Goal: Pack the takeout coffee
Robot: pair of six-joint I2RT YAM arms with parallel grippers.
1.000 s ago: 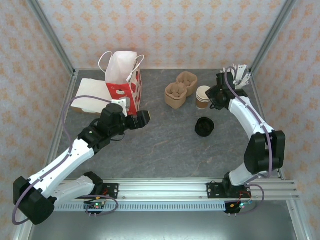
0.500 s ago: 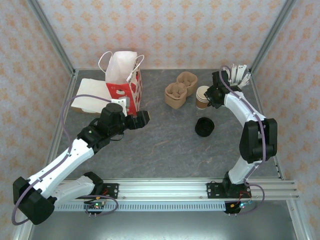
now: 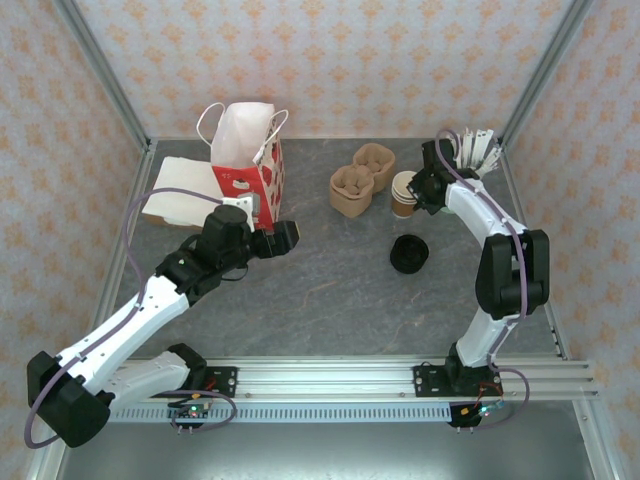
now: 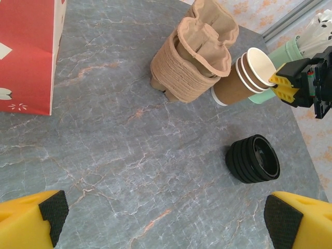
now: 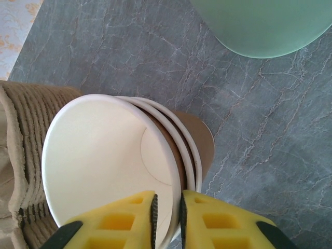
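R claw (image 5: 167,201) part open astride cup (image 5: 98,150) rim; print (image 4: 17,106) illegible.

table (image 4: 114,155): grey veined stone look, matt | paper cups (image 5: 98,166): brown kraft outside, smooth white lining | lids (image 4: 253,158): black ribbed plastic, faint sheen | carrier (image 4: 192,62): rough, fibrous tan moulded pulp, ridged sides | bag (image 4: 26,57): red printed paper, smooth | green cup (image 5: 264,26): pale mint, smooth, matt

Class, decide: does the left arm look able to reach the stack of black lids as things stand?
Probably yes: the left gripper stands open, and bare table lies between it and the stack of black lids.
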